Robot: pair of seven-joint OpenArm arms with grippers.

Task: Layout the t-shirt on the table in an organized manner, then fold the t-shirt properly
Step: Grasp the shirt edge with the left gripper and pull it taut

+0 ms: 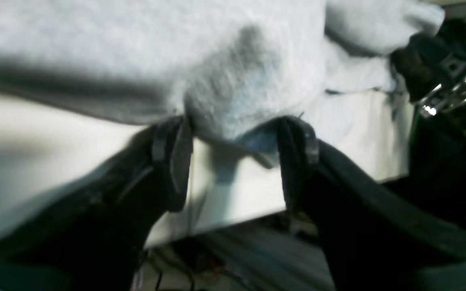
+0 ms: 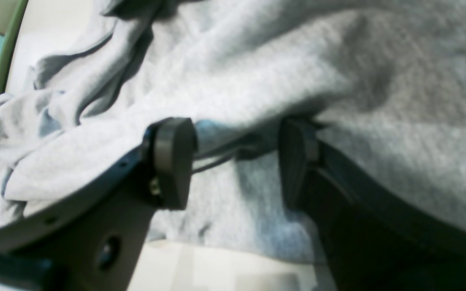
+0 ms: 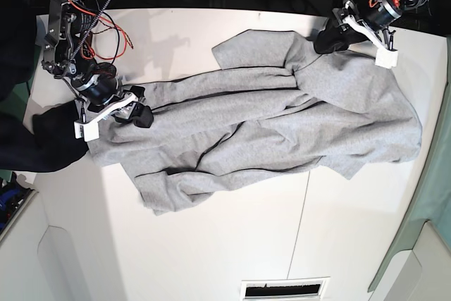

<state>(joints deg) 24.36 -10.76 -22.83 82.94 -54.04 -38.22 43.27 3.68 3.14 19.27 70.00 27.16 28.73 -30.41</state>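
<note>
The light grey t-shirt [image 3: 282, 114] lies crumpled and stretched across the white table [image 3: 211, 244], with folds running along its length. My left gripper [image 3: 325, 39] is at the shirt's far right corner. In the left wrist view its jaws [image 1: 235, 141] stand wide apart, with a bulge of the t-shirt [image 1: 233, 81] sagging between the tips above the table [image 1: 237, 190]. My right gripper [image 3: 141, 114] is at the shirt's left end. It is open [image 2: 237, 157], and the t-shirt [image 2: 297, 60] lies beneath and behind both fingers [image 2: 172, 161]. No lettering shows.
A dark cloth [image 3: 42, 139] bulges over the table's left edge beside the right arm. A thin seam [image 3: 299, 223] crosses the near tabletop, and a slotted vent [image 3: 285, 289] sits at the front edge. Loose wires hang around the right arm's base [image 3: 84, 5].
</note>
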